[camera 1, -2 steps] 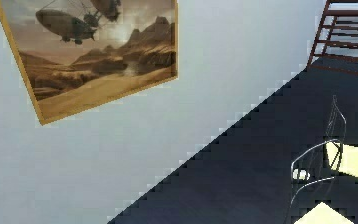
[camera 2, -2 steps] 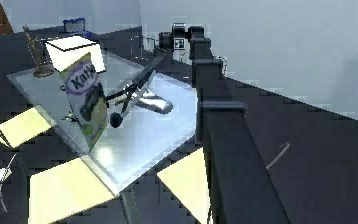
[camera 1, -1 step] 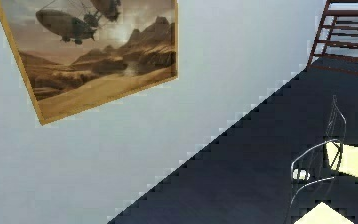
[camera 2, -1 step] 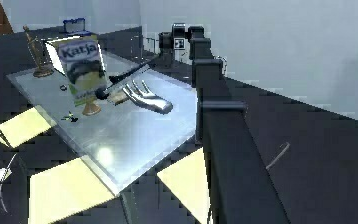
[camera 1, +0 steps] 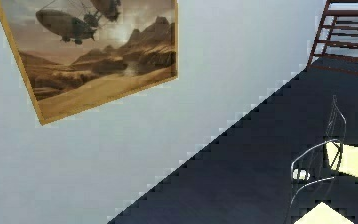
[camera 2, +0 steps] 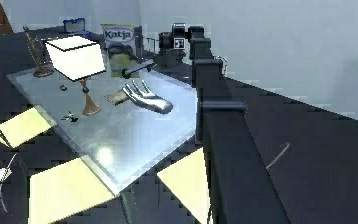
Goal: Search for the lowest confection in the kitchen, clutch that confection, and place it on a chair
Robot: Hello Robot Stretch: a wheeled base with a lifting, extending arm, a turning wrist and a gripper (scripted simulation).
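Note:
My arm (camera 2: pixel 222 120) reaches up from the bottom edge over a glass table (camera 2: pixel 137 140). My gripper (camera 2: pixel 130 72) is above the tabletop near a silver hand statue (camera 2: pixel 147 98); I cannot tell whether it holds anything. A small flat brown thing (camera 2: pixel 114 97) lies just left of the statue. Chairs with pale yellow seats stand around the table: one at the left (camera 2: pixel 17 128), one at the front (camera 2: pixel 67 190), one beside the arm (camera 2: pixel 185 182). Another wire-frame chair (camera 1: pixel 332 160) with a pale seat stands at the forward view's lower right.
On the table are a lamp with a white cube (camera 2: pixel 75 56) shade and a brass base, a printed Katja bag and a brass figurine (camera 2: pixel 89 102) (camera 2: pixel 37 55). A framed painting of airships (camera 1: pixel 92 50) hangs on the pale wall. A red-brown shelf frame (camera 1: pixel 342 40) stands at the far right on dark floor.

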